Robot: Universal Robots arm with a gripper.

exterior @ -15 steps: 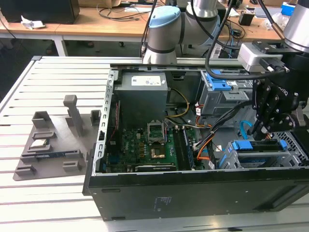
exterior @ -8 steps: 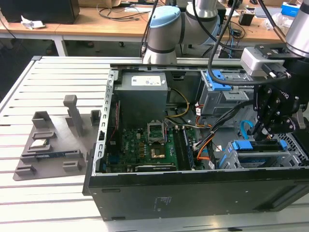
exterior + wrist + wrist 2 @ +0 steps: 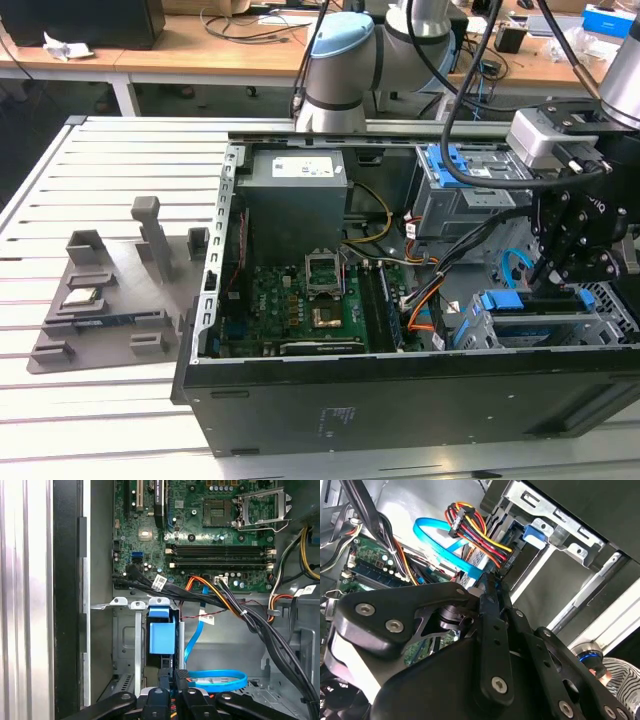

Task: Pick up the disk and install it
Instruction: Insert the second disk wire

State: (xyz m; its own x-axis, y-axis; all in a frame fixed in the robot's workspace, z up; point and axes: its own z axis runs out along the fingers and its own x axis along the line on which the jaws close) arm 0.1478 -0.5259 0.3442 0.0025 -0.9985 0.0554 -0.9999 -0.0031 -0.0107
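Reaching down into the open computer case, the tool looks clenched on the disk, which stands edgewise inside the metal drive cage; installation seems almost finished, release remaining.

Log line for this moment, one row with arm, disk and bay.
end effector: above drive cage | fingers: thin blue-edged part between them | disk: in drive cage | case: open

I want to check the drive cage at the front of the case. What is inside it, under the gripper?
Inside the metal drive cage stands a blue plastic bracket. The gripper sits over it and covers whatever the bracket frames.
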